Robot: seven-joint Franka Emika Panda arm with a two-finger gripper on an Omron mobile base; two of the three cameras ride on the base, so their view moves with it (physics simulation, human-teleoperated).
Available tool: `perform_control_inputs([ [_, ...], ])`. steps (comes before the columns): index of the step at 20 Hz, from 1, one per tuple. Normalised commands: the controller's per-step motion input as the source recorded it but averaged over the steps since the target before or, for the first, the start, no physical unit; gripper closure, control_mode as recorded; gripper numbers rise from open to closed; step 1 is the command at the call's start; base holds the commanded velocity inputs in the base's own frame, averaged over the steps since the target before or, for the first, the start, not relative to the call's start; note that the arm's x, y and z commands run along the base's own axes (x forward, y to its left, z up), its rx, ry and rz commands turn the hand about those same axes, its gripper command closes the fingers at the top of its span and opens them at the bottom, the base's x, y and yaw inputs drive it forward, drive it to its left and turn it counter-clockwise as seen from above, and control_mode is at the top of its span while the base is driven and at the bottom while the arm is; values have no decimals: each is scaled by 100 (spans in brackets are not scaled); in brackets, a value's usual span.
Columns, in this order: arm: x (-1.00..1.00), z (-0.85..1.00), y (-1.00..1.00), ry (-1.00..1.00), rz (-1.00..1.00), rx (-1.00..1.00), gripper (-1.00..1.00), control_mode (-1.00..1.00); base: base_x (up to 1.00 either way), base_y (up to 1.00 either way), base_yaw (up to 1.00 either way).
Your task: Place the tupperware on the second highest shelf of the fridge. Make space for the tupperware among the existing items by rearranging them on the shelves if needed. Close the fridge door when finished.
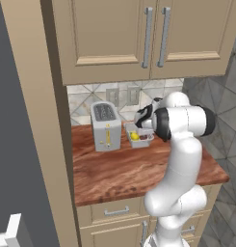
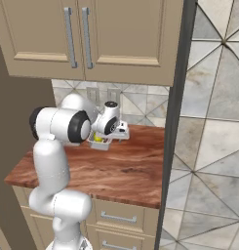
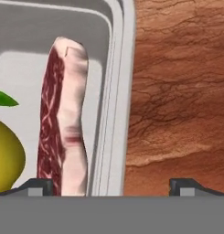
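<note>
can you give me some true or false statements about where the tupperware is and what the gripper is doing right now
1. The tupperware sits on the wooden counter. True.
2. The gripper is shut on the tupperware's wall. False: the fingers stand wide apart, one inside the tub and one over the counter, straddling its wall.
3. The toaster stands right of the tupperware in the left base view. False: it stands to its left.
4. A yellow fruit and a slab of red meat lie in the tupperware. True.
5. The cabinet doors above the counter hang open. False: both are closed.
</note>
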Motion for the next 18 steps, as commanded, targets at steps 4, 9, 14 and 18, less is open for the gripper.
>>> perform_control_inputs([
  [4,23,-41,2,0,0,0,100,-100,0,0,0],
  [9,0,-3,0,0,0,0,100,-100,0,0,0],
  [14,-20,-13,28,-6,1,0,100,-100,0,0,0],
  [18,-61,54,9,-13,5,0,100,-100,0,0,0],
])
